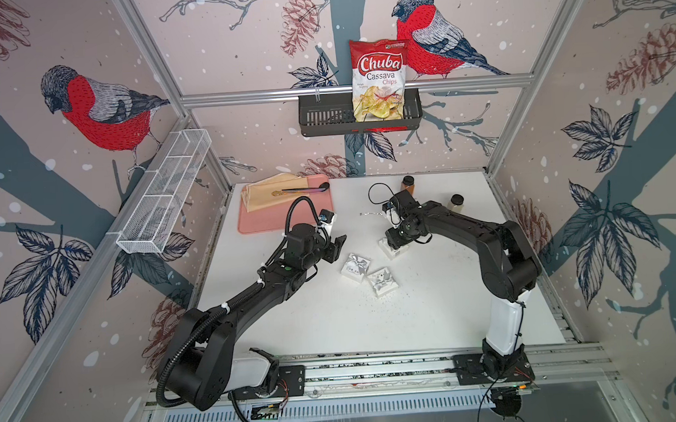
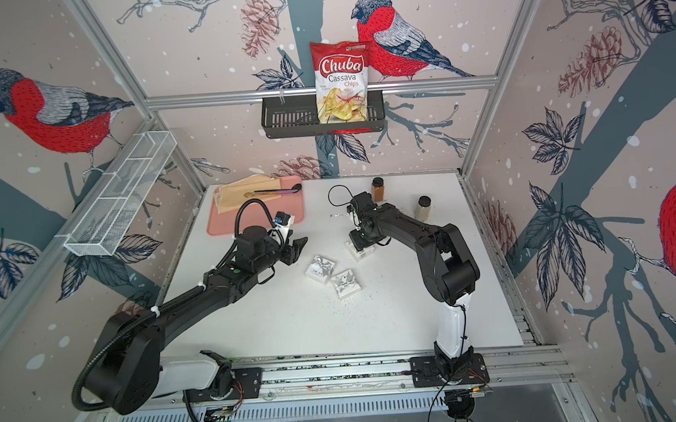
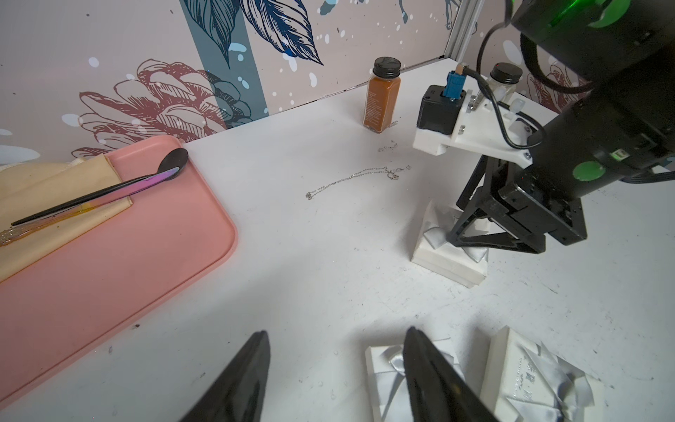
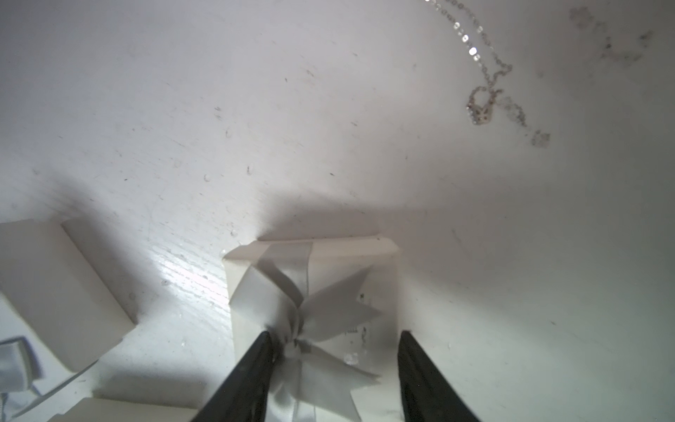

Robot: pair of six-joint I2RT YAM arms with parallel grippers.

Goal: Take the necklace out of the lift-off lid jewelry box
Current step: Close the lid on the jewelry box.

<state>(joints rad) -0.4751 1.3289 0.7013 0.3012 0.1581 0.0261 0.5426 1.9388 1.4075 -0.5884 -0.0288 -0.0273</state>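
White table [image 1: 433,314] holds necklace [image 3: 350,178] near right gripper [image 4: 332,334], whose jaws straddle jewelry box [image 4: 350,263], grip uncertain

Necklace [image 1: 370,213] [image 2: 338,215]: a thin streak in both top views, too small to show links or pendant. In the right wrist view it [image 4: 482,62] runs off the picture's edge and blurs.
Ribboned box [image 1: 385,247] [image 2: 364,253]: mostly covered by the right wrist in both top views.
Right fingers [image 4: 252,372]: bases cut off by the edge; whether they squeeze the ribboned box cannot be told.
Left fingers [image 3: 243,376]: bases cut off; one covers part of a second box [image 3: 381,369].
Lid print [image 3: 526,378]: too small to read.
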